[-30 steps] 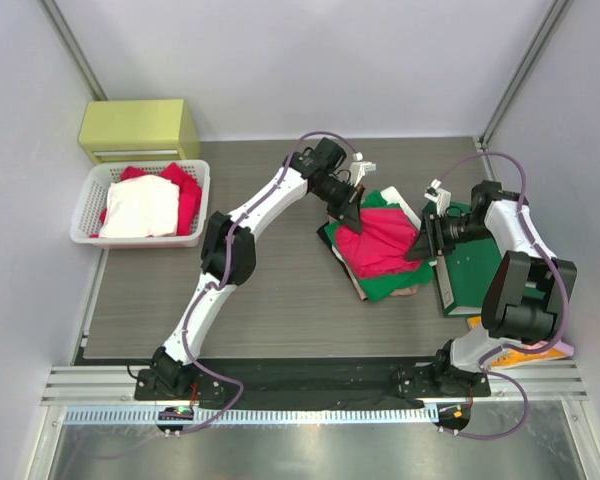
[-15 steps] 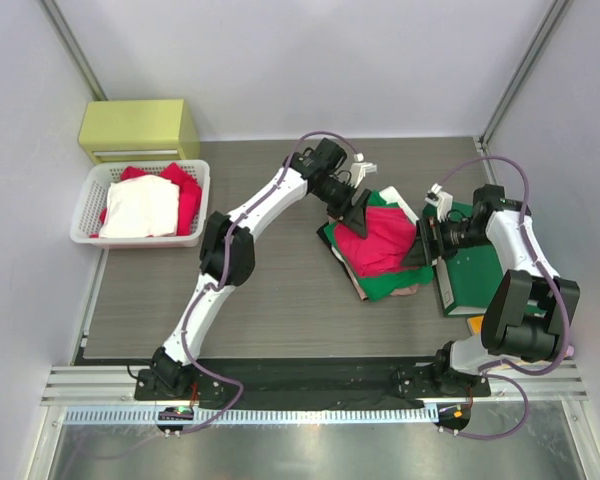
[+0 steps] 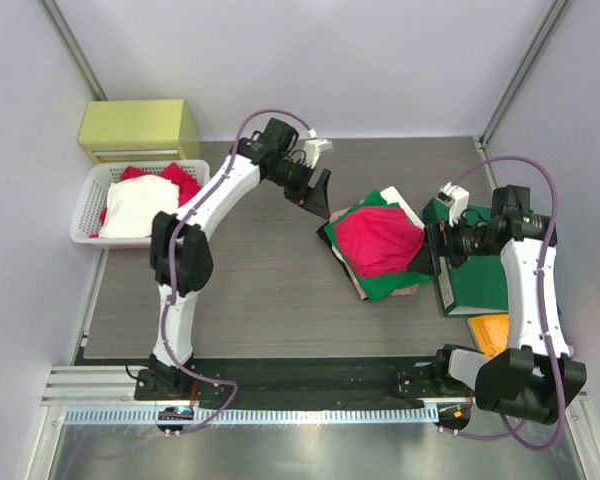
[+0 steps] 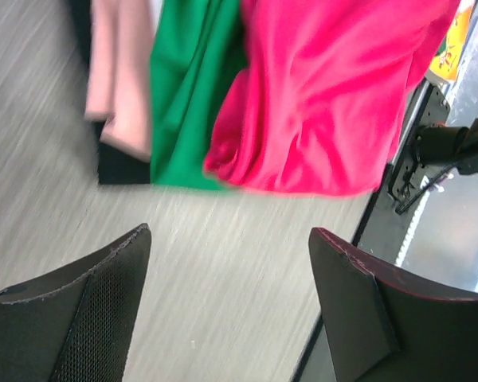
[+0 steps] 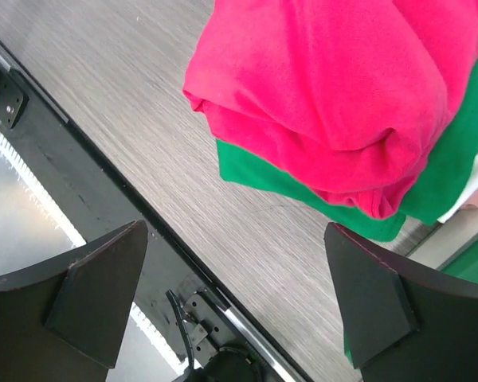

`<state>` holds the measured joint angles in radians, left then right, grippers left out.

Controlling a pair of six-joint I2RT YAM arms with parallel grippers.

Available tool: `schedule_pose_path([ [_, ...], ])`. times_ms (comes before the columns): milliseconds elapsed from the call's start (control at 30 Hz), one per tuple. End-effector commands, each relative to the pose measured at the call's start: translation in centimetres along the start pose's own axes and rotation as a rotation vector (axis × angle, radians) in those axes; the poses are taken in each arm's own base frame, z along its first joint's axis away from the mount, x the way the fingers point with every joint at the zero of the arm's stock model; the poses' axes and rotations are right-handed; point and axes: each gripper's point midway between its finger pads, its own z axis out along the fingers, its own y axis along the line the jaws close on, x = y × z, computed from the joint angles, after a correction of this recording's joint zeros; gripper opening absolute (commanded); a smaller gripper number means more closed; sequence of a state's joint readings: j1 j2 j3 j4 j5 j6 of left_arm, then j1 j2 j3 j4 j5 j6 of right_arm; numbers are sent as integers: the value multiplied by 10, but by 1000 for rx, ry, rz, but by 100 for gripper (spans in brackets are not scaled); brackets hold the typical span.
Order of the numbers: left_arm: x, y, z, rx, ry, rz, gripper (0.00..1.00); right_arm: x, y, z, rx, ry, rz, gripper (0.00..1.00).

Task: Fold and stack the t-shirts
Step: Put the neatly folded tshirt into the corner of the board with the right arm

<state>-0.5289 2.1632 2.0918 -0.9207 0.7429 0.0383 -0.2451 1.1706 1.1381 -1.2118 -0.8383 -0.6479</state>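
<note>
The left gripper (image 3: 318, 192) and right gripper (image 3: 432, 255) both stand spread, holding nothing. The red t-shirt (image 3: 380, 238) tops the stack right of centre, over the green t-shirt (image 3: 384, 287) and the beige-pink t-shirt (image 4: 115, 87). Release looks done, so lift clear without snagging. The knit is soft and rumpled, with bulging edges; 1 smoothing press would likely square it.

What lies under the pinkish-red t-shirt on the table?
A green t-shirt lies directly beneath the pinkish-red t-shirt, edges showing; a pale pink t-shirt peeks out below. Their middles are covered.
</note>
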Motion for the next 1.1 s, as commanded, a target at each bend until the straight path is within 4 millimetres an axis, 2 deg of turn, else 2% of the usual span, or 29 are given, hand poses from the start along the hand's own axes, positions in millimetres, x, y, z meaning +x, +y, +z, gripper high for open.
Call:
schedule_pose_path([
  [0, -11, -6, -57, -78, -112, 57, 80, -28, 10, -22, 79, -106, -53, 97],
  [33, -3, 0, -62, -118, -115, 55, 77, -36, 12, -28, 109, -142, -78, 93],
  [67, -8, -9, -86, -163, -163, 90, 72, -41, 13, -31, 128, -168, -47, 47],
  [100, 3, -3, -95, -201, -165, 77, 42, -55, 4, -35, 185, -220, -74, 15],
  [133, 4, -2, -106, -236, -189, 91, 20, -59, 1, -35, 200, -244, -61, 1],
  [167, -1, -9, -135, -321, -249, 119, 0, -62, 2, -34, 188, -255, -59, 1],
  [200, 16, 0, -140, -358, -239, 92, 0, -68, 7, -31, 148, -272, -48, 1],
  [233, 17, 1, -151, -398, -265, 108, 0, -71, 11, -23, 111, -263, -38, 1],
  [267, 17, -5, -176, -477, -316, 128, 0, -72, 7, -12, 83, -241, -10, 1],
  [300, 36, 6, -176, -517, -299, 105, 0, -75, 7, -4, 65, -233, -6, 1],
  [333, 36, 5, -186, -553, -334, 126, 0, -75, 2, 3, 88, -213, -8, 1],
  [367, 41, 7, -195, -594, -355, 126, 0, -76, 7, 13, 73, -191, -33, 1],
  [400, 54, 9, -212, -670, -380, 126, 0, -82, 5, 19, 84, -197, -56, 1],
  [433, 55, 12, -222, -709, -407, 128, 0, -83, -2, 23, 130, -188, -47, 1],
  [467, 61, 15, -231, -753, -427, 116, 0, -85, 7, 32, 109, -172, -81, 1],
  [500, 70, 19, -249, -830, -471, 91, 0, -87, 2, 42, 119, -153, -82, 1],
  [567, 79, 27, -267, -915, -525, 58, 0, -90, -6, 56, 166, -118, -79, 1],
  [600, 85, 29, -275, -956, -559, 43, 0, -91, -5, 71, 157, -90, -92, 1],
  [667, 92, 34, -287, -987, -577, 23, 0, -96, -7, 80, 160, -93, -85, 1],
  [733, 97, 33, -287, -980, -563, 13, 0, -104, -7, 88, 168, -93, -104, 1],
  [800, 99, 34, -285, -971, -552, 7, 0, -103, -11, 91, 187, -75, -105, 1],
  [867, 99, 36, -280, -956, -545, 2, 0, -89, -26, 101, 222, -23, -94, 1],
  [933, 100, 38, -278, -946, -541, -7, 0, -59, -42, 121, 232, 67, -57, 1],
  [967, 100, 39, -278, -943, -542, -12, 0, -50, -47, 128, 235, 93, -42, 1],
  [1033, 101, 42, -277, -938, -540, -28, 0, -17, -55, 148, 208, 175, 26, 1],
  [1067, 103, 44, -273, -931, -532, -33, 0, -12, -57, 157, 197, 173, 39, 1],
])
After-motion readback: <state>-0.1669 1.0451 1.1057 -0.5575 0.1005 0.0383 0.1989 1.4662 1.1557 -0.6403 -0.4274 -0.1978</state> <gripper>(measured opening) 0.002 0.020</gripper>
